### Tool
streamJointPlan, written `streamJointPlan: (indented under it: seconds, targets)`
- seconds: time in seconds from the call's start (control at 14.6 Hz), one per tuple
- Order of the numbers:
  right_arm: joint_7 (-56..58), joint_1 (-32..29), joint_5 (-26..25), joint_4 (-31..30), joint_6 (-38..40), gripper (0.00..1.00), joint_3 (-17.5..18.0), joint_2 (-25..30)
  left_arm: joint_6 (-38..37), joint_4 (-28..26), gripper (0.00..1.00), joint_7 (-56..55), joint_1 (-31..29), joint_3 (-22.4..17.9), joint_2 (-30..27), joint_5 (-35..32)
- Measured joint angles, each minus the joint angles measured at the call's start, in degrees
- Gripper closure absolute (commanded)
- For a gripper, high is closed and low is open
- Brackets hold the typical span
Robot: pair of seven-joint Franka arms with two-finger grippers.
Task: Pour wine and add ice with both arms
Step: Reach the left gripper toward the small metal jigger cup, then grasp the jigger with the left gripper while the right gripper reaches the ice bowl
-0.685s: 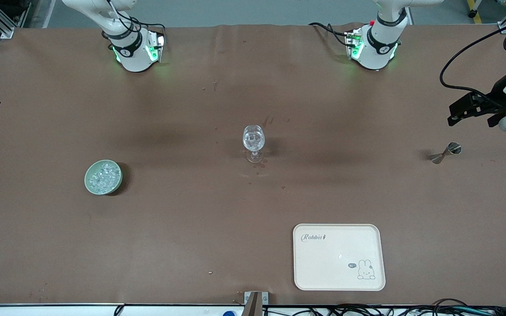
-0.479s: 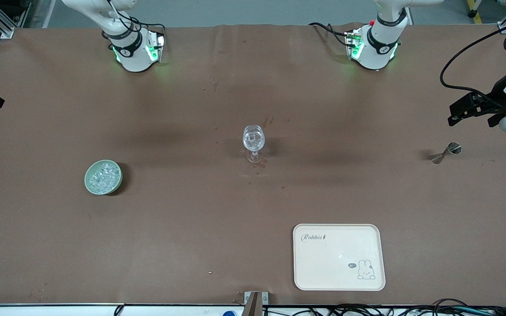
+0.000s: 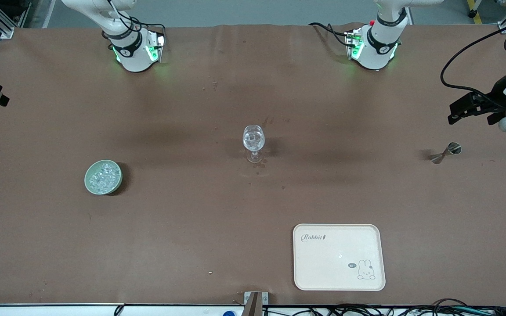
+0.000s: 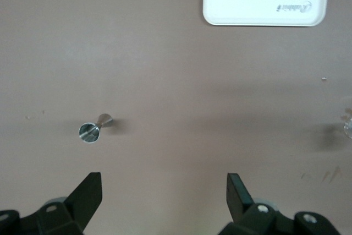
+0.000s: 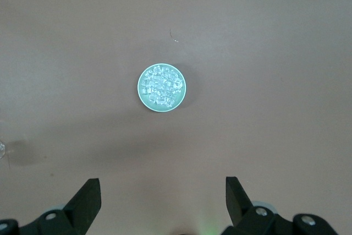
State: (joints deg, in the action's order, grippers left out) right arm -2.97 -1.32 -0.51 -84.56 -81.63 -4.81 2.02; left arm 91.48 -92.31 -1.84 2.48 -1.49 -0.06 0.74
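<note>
Ice [image 5: 161, 87], small clear chunks in a green bowl [image 3: 103, 177]; spread left claw [image 4: 164, 191] and right claw [image 5: 163, 191] hover empty; slippery chunks could drop.

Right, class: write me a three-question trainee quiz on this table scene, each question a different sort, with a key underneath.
1. True or false: the ice lies heaped in the green bowl.
2. Multiple choice: the metal jigger stands (A) on the cream tray, (B) upright on the bare table, toward the left arm's end, (C) inside the wine glass.
3. Fill in: the fingers of the left gripper and of the right gripper are both ____.

Key: 1 true; 2 B; 3 open.
</note>
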Motion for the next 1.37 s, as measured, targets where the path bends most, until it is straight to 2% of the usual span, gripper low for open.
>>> streamJointPlan:
  seconds: [0.34,0.55,0.75,0.96,1.16,1.37]
  targets:
    - [0.0,0.0,0.0,0.0,0.5,0.00,-0.1,0.0,-0.1,-0.2,0.00,-13.8,-0.2,-9.5,4.3,4.3]
    - [0.0,-0.1,0.0,-0.1,0.4,0.00,-0.2,-0.4,0.0,-0.2,0.00,-19.7,-0.3,-15.3,9.8,7.6]
    - [0.0,0.3,0.0,-1.3,-2.2,0.00,-0.1,-2.9,0.1,-0.1,0.00,-22.1,-0.3,-22.3,16.7,15.6]
    - [0.0,1.5,0.0,-7.1,-10.0,0.00,0.0,-6.8,0.7,1.3,0.00,-22.2,-0.6,-29.9,24.8,25.9]
    - [0.0,1.8,0.0,-15.4,-21.1,0.00,0.0,-10.5,1.0,5.9,0.00,-22.0,-1.4,-36.0,35.0,36.3]
    - [0.0,2.0,0.0,-18.7,-27.7,0.00,0.0,-14.5,0.8,8.6,0.00,-21.6,-3.7,-37.7,42.5,44.1]
